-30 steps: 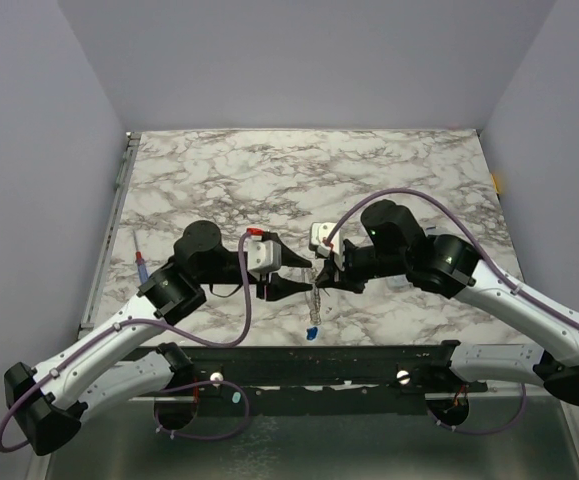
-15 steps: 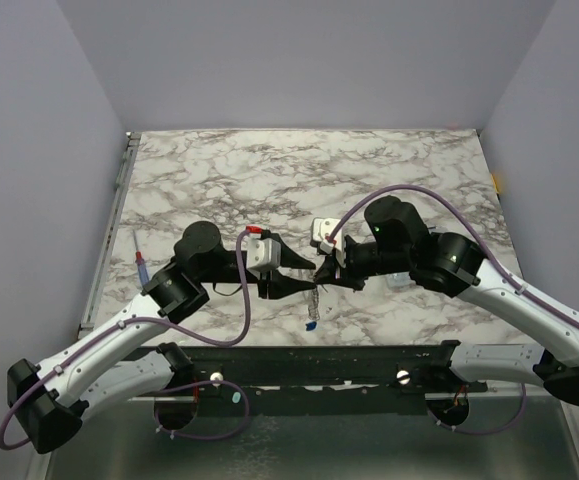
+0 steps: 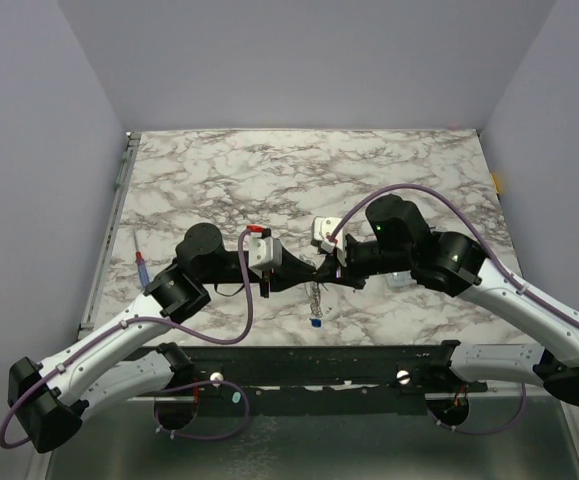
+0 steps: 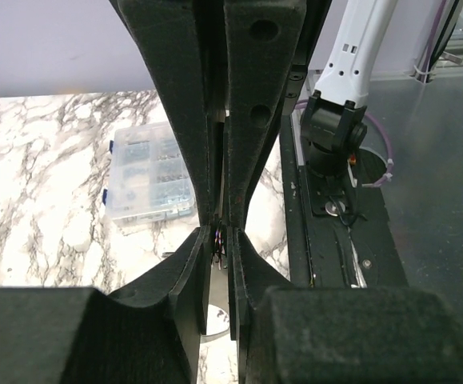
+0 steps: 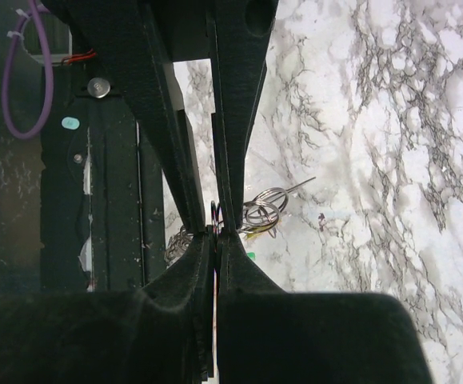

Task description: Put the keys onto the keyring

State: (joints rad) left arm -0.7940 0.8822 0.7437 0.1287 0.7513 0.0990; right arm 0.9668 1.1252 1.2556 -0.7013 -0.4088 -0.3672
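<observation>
- The two grippers meet tip to tip over the front middle of the table [image 3: 219, 170], above the near edge.
- The right gripper [image 5: 215, 236] has its jaws pressed together. Something thin sits between the tips, too small for me to name.
- The left gripper [image 4: 218, 248] has narrow jaws, almost together, around the same small spot. I cannot tell if they already grip.
- The ring [image 5: 263, 212] shows as silvery loops just beside the right tips, touching or nearly touching them.
- From the meeting point a fine chain [image 3: 315, 298] runs toward the near edge, with a blue key [image 3: 315, 322] at its end. I cannot tell if it hangs or lies on the table.
- A small green bit shows under the ring in the right wrist view; it may be another key.
- The box [image 4: 147, 172] stands apart on the right side and the screwdriver [image 3: 141, 265] lies far left; neither is touched.
- My judgement: the step in hand is the fine part, one gripper steadying the ring while the other brings a key to the ring's opening.
- The next move probably needs a firm pinch by the left jaws and a small, slow slide or twist, so that the key's hole passes over the wire end without pulling the ring out of the right jaws.
</observation>
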